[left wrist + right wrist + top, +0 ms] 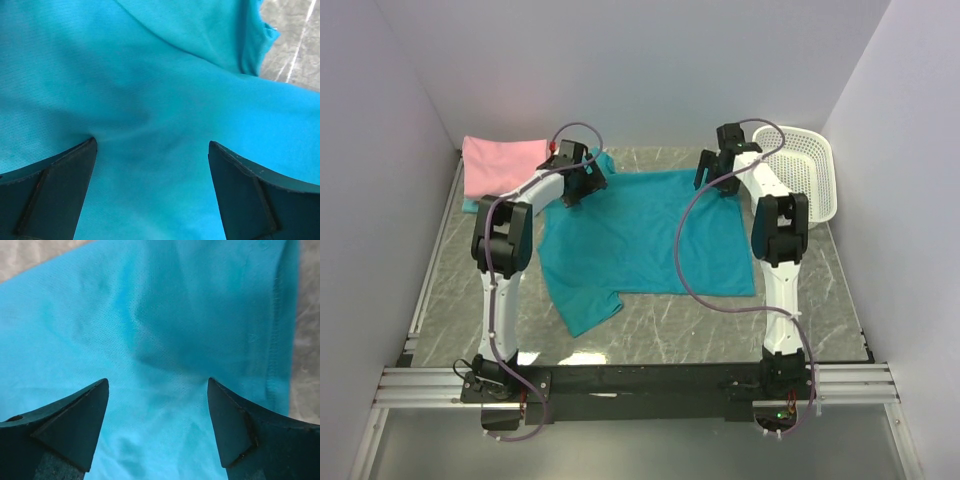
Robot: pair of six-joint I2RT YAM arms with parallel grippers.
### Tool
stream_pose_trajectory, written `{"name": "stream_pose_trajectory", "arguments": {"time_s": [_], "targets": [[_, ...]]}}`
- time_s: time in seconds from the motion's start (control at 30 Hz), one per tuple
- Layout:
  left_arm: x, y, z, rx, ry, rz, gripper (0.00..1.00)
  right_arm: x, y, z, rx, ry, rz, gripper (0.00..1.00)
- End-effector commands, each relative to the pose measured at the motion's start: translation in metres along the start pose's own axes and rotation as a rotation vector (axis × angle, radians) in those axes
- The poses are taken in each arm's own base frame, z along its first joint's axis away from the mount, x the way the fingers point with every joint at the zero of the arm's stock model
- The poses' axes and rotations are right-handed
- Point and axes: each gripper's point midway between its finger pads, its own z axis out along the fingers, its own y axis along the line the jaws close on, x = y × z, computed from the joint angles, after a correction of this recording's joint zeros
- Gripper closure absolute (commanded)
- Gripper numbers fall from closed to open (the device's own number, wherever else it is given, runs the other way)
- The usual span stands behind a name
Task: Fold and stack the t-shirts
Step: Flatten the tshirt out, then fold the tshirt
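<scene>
**Both tools released over the far edge of the teal-blue t-shirt (pixel 650 240)**

The shirt lies spread flat on the desk (pixel 650 330) at mid-frame, with one sleeve trailing toward the lower left. At its upper edge the left tool (pixel 582 183) and the right tool (pixel 712 172) stand with jaws wide over the cloth, pinching nothing. The fabric looks light, limp and quick to wrinkle, so a pinch at each far corner seems best. Beyond, a pink t-shirt (pixel 505 165) sits upper left and a white basket (pixel 810 170) upper right.

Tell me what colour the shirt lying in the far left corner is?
The shirt is pink, clearest in the top external view.
</scene>
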Motion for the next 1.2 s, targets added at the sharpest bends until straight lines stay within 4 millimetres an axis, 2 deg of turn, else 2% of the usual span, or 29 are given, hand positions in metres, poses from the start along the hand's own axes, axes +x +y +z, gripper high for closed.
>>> {"name": "stream_pose_trajectory", "arguments": {"time_s": [0.0,0.03,0.1,0.13,0.17,0.2,0.23,0.27,0.3,0.33,0.37,0.4,0.43,0.47,0.5,0.53,0.57,0.6,0.67,0.7,0.77,0.8,0.9,0.97,1.0,1.07,1.17], "targets": [[0.003,0.004,-0.008,-0.009,0.047,0.029,0.01,-0.022,0.009,-0.035,-0.038,-0.044,-0.023,0.14],[-0.007,-0.007,-0.021,0.027,0.026,0.031,0.01,-0.027,0.012,-0.05,-0.048,-0.07,-0.018,0.12],[-0.016,-0.015,-0.037,0.049,0.0,0.033,0.01,-0.029,0.022,-0.066,-0.068,-0.099,-0.031,0.11],[-0.022,-0.02,-0.054,0.065,-0.017,0.031,0.0,-0.029,0.024,-0.085,-0.073,-0.122,-0.04,0.1],[-0.023,-0.022,-0.064,0.068,-0.026,0.026,0.01,-0.028,0.028,-0.094,-0.077,-0.136,-0.05,0.1],[-0.024,-0.023,-0.073,0.07,-0.039,0.025,0.01,-0.035,0.035,-0.122,-0.1,-0.191,-0.062,0.09],[-0.02,-0.021,-0.092,0.075,-0.049,0.023,0.0,-0.02,0.037,-0.123,-0.085,-0.175,-0.078,0.09],[-0.018,-0.021,-0.102,0.08,-0.06,0.015,0.01,-0.015,0.039,-0.133,-0.088,-0.188,-0.084,0.09],[0.002,-0.007,-0.105,0.055,-0.028,0.013,0.0,-0.02,0.047,-0.162,-0.114,-0.255,-0.089,0.09],[-0.001,-0.013,-0.13,0.083,-0.058,0.006,0.0,0.003,0.047,-0.158,-0.101,-0.225,-0.096,0.09],[0.007,-0.008,-0.139,0.075,-0.056,-0.014,0.01,0.012,0.047,-0.164,-0.105,-0.231,-0.095,0.09],[0.022,0.006,-0.155,0.056,-0.054,-0.021,0.01,0.01,0.054,-0.19,-0.143,-0.294,-0.088,0.08],[0.036,0.008,-0.164,0.052,-0.049,-0.016,0.01,0.036,0.046,-0.18,-0.132,-0.252,-0.072,0.08],[0.048,0.014,-0.172,0.042,-0.041,-0.037,0.01,0.046,0.045,-0.183,-0.141,-0.253,-0.06,0.08],[0.078,0.038,-0.172,-0.014,0.001,-0.028,0.01,0.045,0.046,-0.202,-0.173,-0.304,-0.044,0.08],[0.089,0.036,-0.193,0.014,-0.01,-0.024,0.01,0.067,0.036,-0.193,-0.162,-0.264,-0.018,0.08],[0.104,0.045,-0.2,0.0,0.004,-0.054,0.0,0.073,0.032,-0.196,-0.16,-0.273,-0.006,0.08],[0.128,0.068,-0.212,-0.036,0.029,-0.057,0.01,0.087,0.025,-0.199,-0.159,-0.265,0.004,0.08],[0.161,0.084,-0.224,-0.062,0.065,-0.107,0.01,0.098,0.02,-0.203,-0.165,-0.27,0.022,0.08],[0.188,0.102,-0.234,-0.072,0.1,-0.099,0.01,0.104,0.015,-0.207,-0.16,-0.286,0.032,0.07],[0.212,0.113,-0.242,-0.068,0.138,-0.133,0.01,0.107,0.007,-0.211,-0.148,-0.312,0.05,0.07],[0.231,0.126,-0.25,-0.085,0.169,-0.118,0.0,0.11,0.002,-0.213,-0.14,-0.323,0.06,0.07],[0.254,0.137,-0.257,-0.103,0.2,-0.139,0.01,0.117,-0.003,-0.215,-0.137,-0.33,0.067,0.07],[0.266,0.131,-0.258,-0.074,0.24,-0.152,0.03,0.118,-0.006,-0.215,-0.126,-0.337,0.075,0.07],[0.276,0.132,-0.257,-0.069,0.263,-0.135,0.06,0.12,-0.008,-0.213,-0.119,-0.332,0.077,0.07],[0.282,0.133,-0.255,-0.073,0.277,-0.14,0.14,0.122,-0.012,-0.211,-0.102,-0.327,0.086,0.07],[0.285,0.145,-0.252,-0.14,0.276,-0.13,0.25,0.127,-0.015,-0.207,-0.087,-0.315,0.086,0.07]]}}
